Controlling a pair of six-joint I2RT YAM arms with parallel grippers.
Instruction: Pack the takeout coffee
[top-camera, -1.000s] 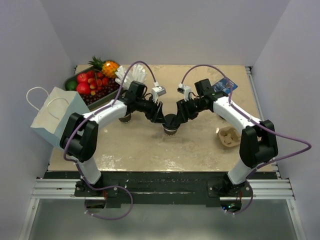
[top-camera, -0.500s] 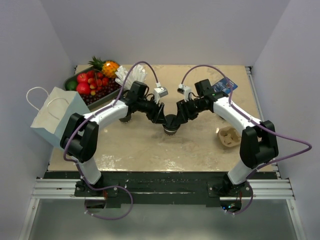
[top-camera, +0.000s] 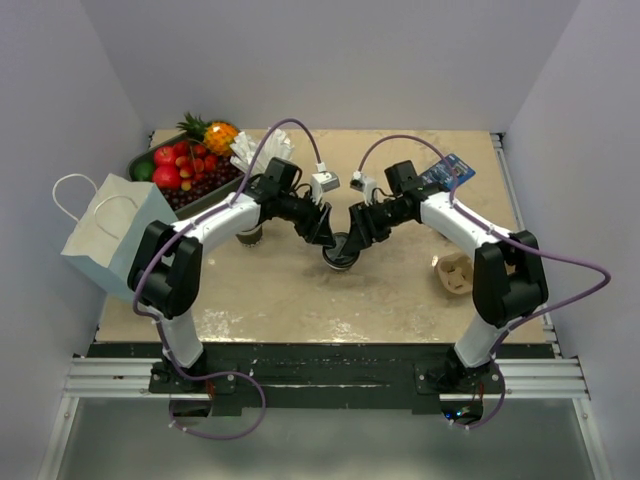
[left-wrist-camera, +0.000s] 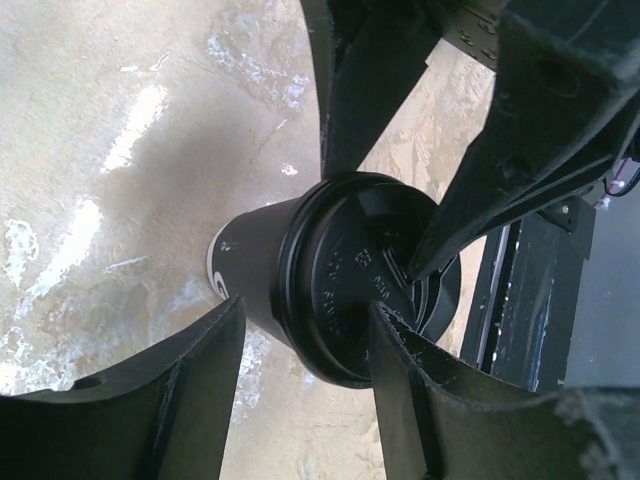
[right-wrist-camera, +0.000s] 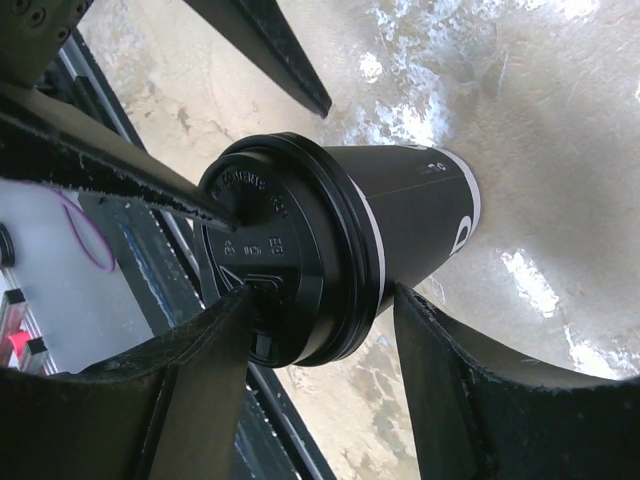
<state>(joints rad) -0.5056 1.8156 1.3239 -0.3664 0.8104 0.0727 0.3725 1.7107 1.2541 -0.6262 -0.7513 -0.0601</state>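
Observation:
The takeout coffee (top-camera: 338, 256), a dark brown cup with white markings and a black lid, stands at mid-table. Both grippers meet on it. My left gripper (top-camera: 328, 240) comes from the left, my right gripper (top-camera: 352, 238) from the right. In the left wrist view the cup (left-wrist-camera: 260, 270) sits between the left gripper's (left-wrist-camera: 305, 305) jaws: one fingertip (left-wrist-camera: 385, 325) presses the lid top, the other lies against the cup wall. The right gripper (right-wrist-camera: 322, 292) holds the cup (right-wrist-camera: 410, 210) the same way, one fingertip (right-wrist-camera: 240, 300) on the lid, the other under the rim.
A white paper bag (top-camera: 105, 235) stands open at the left edge. Behind it are a tray of fruit (top-camera: 180, 175) and a cup of white sticks (top-camera: 262, 150). A stack of lidless cups (top-camera: 250, 236) is under the left arm. A cardboard carrier (top-camera: 458, 272) is on the right, with a blue packet (top-camera: 448, 170) behind it.
Both wrists and the cup between them have barely moved. The grip on the lid looks the same.

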